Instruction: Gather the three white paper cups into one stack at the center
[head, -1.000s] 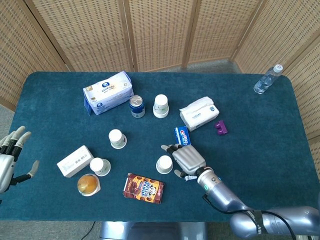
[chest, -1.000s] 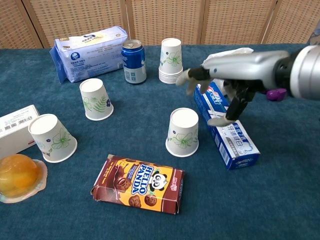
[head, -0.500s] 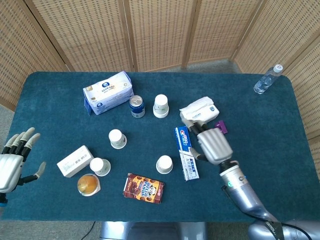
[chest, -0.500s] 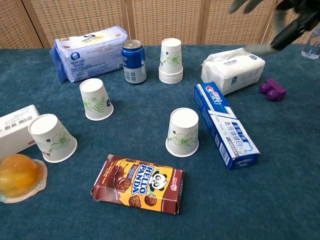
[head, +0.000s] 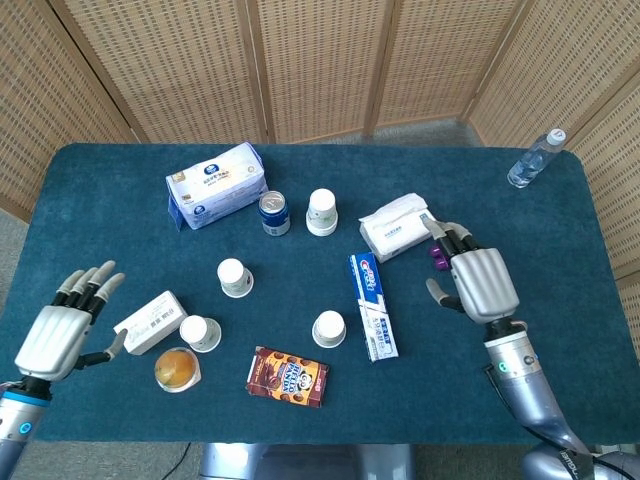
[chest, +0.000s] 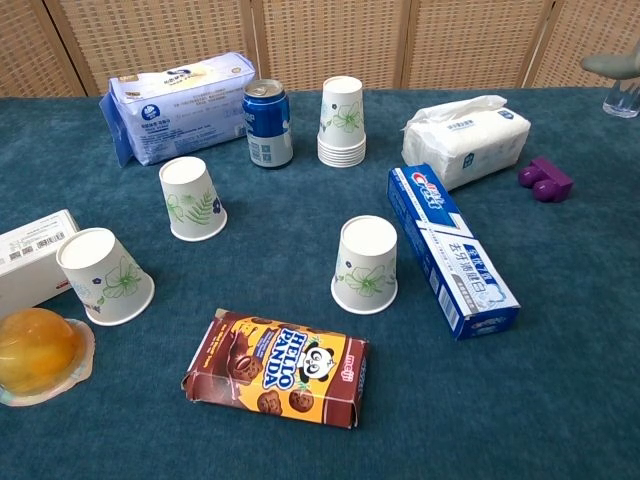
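Three single white paper cups with green flower prints stand upside down on the blue table: one at centre (head: 329, 328) (chest: 366, 264), one left of centre (head: 234, 277) (chest: 192, 198), one near the front left (head: 200, 333) (chest: 104, 276). A stack of similar cups (head: 321, 211) (chest: 342, 122) stands at the back next to a can. My right hand (head: 478, 282) hovers open to the right of the toothpaste box, holding nothing; in the chest view only a fingertip (chest: 612, 63) shows at the top right edge. My left hand (head: 65, 330) hovers open at the table's left edge, empty.
A blue can (head: 274, 213) and a tissue pack (head: 216, 184) sit at the back left. A toothpaste box (head: 372, 318), a second tissue pack (head: 397, 226) and a purple block (head: 442, 255) lie right of centre. A biscuit box (head: 288, 376), a white box (head: 150, 321) and a jelly cup (head: 176, 368) sit in front.
My right hand has drawn away from the centre cup, rising and moving right past the toothpaste box. My left hand has come in from the left edge toward the white box.
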